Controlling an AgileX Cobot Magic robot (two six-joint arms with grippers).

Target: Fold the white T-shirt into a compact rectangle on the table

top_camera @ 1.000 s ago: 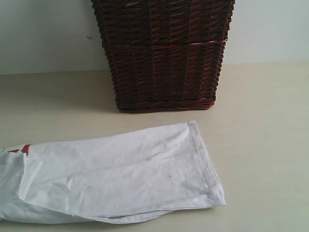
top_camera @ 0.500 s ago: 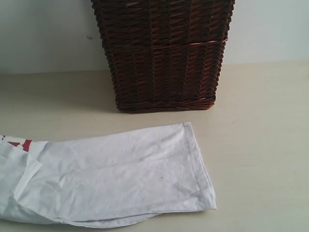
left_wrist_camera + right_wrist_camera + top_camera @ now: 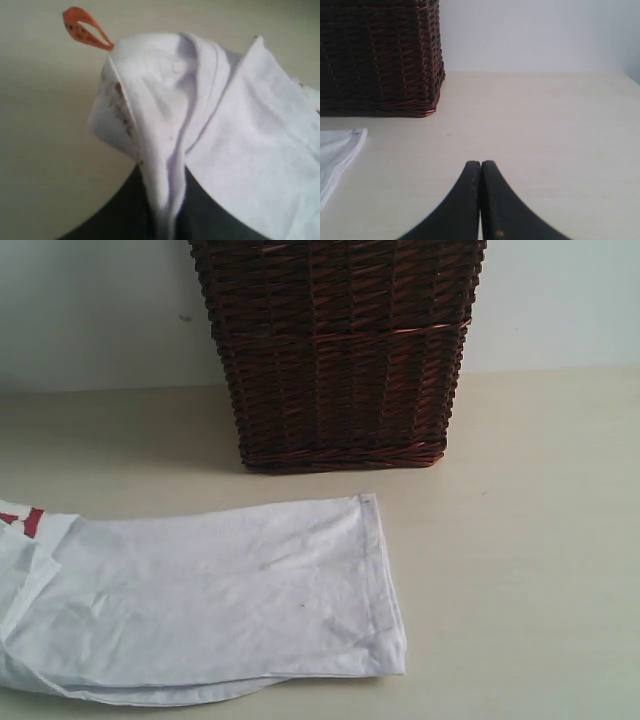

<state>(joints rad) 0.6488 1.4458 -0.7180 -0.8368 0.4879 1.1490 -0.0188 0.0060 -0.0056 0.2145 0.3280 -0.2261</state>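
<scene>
White cotton is bunched between the dark jaws of my left tool (image 3: 162, 220), which is clamped on the collar end of the white T-shirt (image 3: 220, 590). The small orange neck tag (image 3: 82, 27) stands up just beyond the pinch. My right tool (image 3: 481, 170) is clenched on nothing, its fingertips pressed together, with bare table (image 3: 520, 540) ahead of it and only a corner of the cloth at the edge of its view.

Change over the last second, exterior view: the whole garment has slid towards the left. The stitched hem (image 3: 380, 580) has drawn back from the right, and the red band (image 3: 25, 520) now sits at the frame's left edge. The shirt lies as one long strip, apparently already doubled lengthwise. It runs out of frame on the left towards the arm that holds it, and its creases look shallower than a moment ago.

I read this as the left arm dragging the strip by its collar to straighten and place it. The lengthwise folds seem done, and the crosswise folds that would make a compact rectangle are not yet made.

Surface and room: the table is pale cream, smooth and matte. A dark brown wicker basket (image 3: 340, 350) stands behind the shirt, near but not touching it, against a plain pale wall (image 3: 90, 310).
</scene>
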